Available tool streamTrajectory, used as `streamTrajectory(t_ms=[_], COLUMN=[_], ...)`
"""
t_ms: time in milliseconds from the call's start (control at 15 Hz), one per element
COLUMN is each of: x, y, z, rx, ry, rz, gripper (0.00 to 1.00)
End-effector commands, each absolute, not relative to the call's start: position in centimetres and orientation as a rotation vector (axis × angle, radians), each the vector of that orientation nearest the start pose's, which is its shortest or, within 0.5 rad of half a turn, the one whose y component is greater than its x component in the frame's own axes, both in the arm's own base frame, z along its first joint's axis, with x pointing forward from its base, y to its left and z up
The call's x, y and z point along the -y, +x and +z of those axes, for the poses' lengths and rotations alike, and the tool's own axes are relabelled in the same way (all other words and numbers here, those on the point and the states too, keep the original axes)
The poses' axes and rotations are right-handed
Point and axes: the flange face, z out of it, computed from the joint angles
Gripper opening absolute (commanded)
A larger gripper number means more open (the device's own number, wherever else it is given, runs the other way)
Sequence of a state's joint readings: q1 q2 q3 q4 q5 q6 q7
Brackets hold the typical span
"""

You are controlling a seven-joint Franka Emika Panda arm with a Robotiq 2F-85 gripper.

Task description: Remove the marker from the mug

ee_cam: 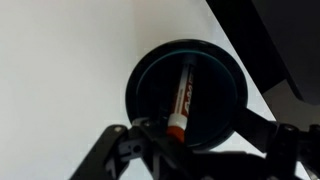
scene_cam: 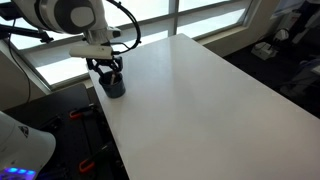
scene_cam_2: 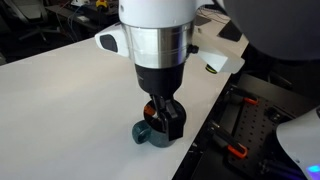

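The dark mug [ee_cam: 215,85] stands near a corner edge of the white table; it shows in both exterior views [scene_cam: 113,88] [scene_cam_2: 146,133]. The marker [ee_cam: 183,95] leans inside it, white-labelled with a reddish end pointing up toward my fingers. My gripper [ee_cam: 192,140] hangs straight above the mug, fingers open on either side of the marker's upper end, at about rim height. In both exterior views the gripper [scene_cam: 110,72] [scene_cam_2: 168,118] sits right on top of the mug and hides most of the marker.
The white table [scene_cam: 200,100] [scene_cam_2: 70,90] stretches away from the mug. The table's edge runs just beside the mug, with dark floor and equipment [scene_cam_2: 240,130] below. Windows [scene_cam: 150,20] stand behind the table.
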State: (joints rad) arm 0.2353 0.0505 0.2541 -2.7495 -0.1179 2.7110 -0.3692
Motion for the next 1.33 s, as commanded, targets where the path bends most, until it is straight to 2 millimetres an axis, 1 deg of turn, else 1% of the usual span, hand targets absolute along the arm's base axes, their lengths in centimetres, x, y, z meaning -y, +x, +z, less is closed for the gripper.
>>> streamTrajectory(t_ms=[0, 133, 200, 267, 400, 533, 667, 933, 1133, 1200, 1267], x=[-18.4, -18.1, -18.3, -18.2, -17.9, -17.6, -17.2, -16.0, -15.4, -15.1, -14.9], y=[32.6, 32.7, 33.3, 33.6, 33.7, 33.9, 34.3, 35.3, 35.8, 35.8, 35.9], z=[19.4, 19.3, 19.3, 19.3, 19.5, 19.6, 19.7, 20.2, 20.5, 20.6, 20.7], rx=[1.536, 1.536, 1.527, 1.513, 1.486, 1.456, 1.398, 1.250, 1.188, 1.172, 1.156], ry=[-2.772, -2.768, -2.770, -2.773, -2.779, -2.780, -2.784, -2.838, -2.860, -2.865, -2.871], rz=[0.074, 0.059, 0.051, 0.042, 0.025, 0.012, -0.018, -0.080, -0.112, -0.121, -0.130], gripper=[0.74, 0.79, 0.77, 0.75, 0.72, 0.64, 0.68, 0.66, 0.56, 0.48, 0.53])
